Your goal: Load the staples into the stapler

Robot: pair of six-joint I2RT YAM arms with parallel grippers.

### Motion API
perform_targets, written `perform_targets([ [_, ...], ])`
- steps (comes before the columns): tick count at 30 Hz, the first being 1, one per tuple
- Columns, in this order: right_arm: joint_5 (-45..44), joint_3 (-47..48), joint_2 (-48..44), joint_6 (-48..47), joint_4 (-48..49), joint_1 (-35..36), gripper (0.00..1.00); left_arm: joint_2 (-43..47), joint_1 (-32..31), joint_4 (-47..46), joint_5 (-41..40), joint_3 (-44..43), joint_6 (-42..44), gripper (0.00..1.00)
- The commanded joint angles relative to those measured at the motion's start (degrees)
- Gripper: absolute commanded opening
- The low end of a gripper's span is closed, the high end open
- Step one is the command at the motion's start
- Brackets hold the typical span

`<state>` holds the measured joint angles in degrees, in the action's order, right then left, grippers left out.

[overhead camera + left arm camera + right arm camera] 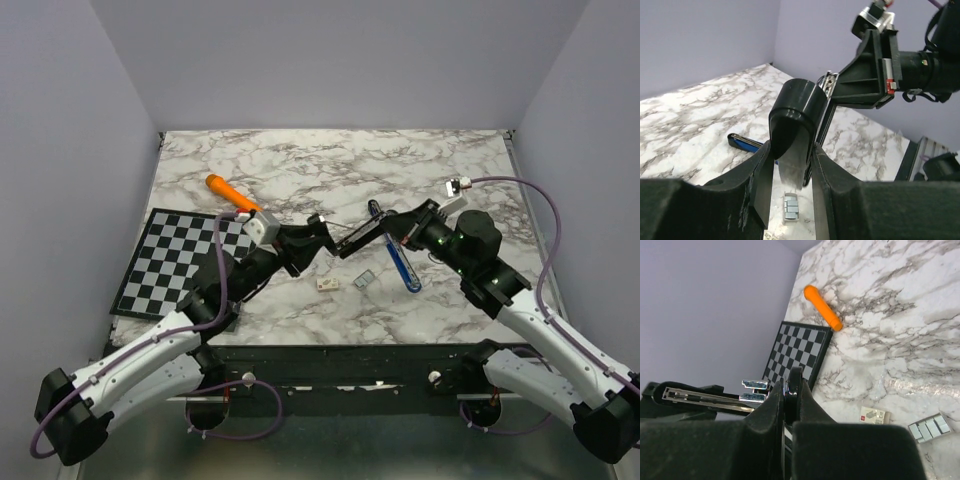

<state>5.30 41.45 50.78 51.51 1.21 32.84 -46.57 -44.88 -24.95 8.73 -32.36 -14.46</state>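
Left gripper [318, 233]: reaches toward table centre, jaws narrow, clamped on the rounded black end of the stapler [796, 107].

Right gripper [397, 228]: at 3 o'clock of the left gripper, fingers almost together, pinching a thin edge at the other end of the same stapler. In the left wrist view its black fingers meet the tip of the silver metal channel [827, 82].

Stapler: 1, opened out, raised off the marble table [300, 160] and spanning the 2 grippers. A blue-and-black bar [405, 268] runs from 12 to 5 o'clock beneath the right gripper. The bar rests on the table.

Staples [363, 279]: 1 short grey metallic strip, flat on the table at 6 o'clock of the gap between the grippers, apart from both and from the stapler. Also seen below the left fingers in the left wrist view and at lower right in the right wrist view.

Cardboard box [327, 283]: 1, small, whitish, near the staples at their 9 o'clock, not touching.

Orange marker [232, 193]: 1, lying at 10 o'clock of the left gripper.

Chessboard [180, 262]: 1, black and white, flat at 8 o'clock of the left gripper, by the table's left edge.
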Motion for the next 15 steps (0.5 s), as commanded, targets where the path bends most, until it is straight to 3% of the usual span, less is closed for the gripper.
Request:
perform_targets([
  [1, -3.6, 0.1, -3.4, 4.2, 7.5, -2.8, 0.01, 6.6, 2.0, -6.3, -18.1, 6.3, -8.2, 0.00],
  [8, -0.6, -2.0, -4.6, 10.9, 15.2, -5.8, 0.01, 13.7, 2.0, -7.0, -24.5, 17.1, -22.7, 0.00],
  [11, 0.2, -2.7, -4.6, 13.9, 18.2, -6.9, 0.01, 15.6, 2.0, -7.5, -27.0, 21.0, -29.0, 0.11],
  [14, 0.4, -4.1, -4.7, 17.2, 22.0, -7.8, 0.01, 16.7, 2.1, -7.6, -28.5, 23.2, -34.0, 0.29],
  [15, 0.5, -4.4, -4.6, 17.9, 22.9, -8.0, 0.01, 17.3, 2.1, -7.7, -28.8, 24.3, -35.2, 0.39],
])
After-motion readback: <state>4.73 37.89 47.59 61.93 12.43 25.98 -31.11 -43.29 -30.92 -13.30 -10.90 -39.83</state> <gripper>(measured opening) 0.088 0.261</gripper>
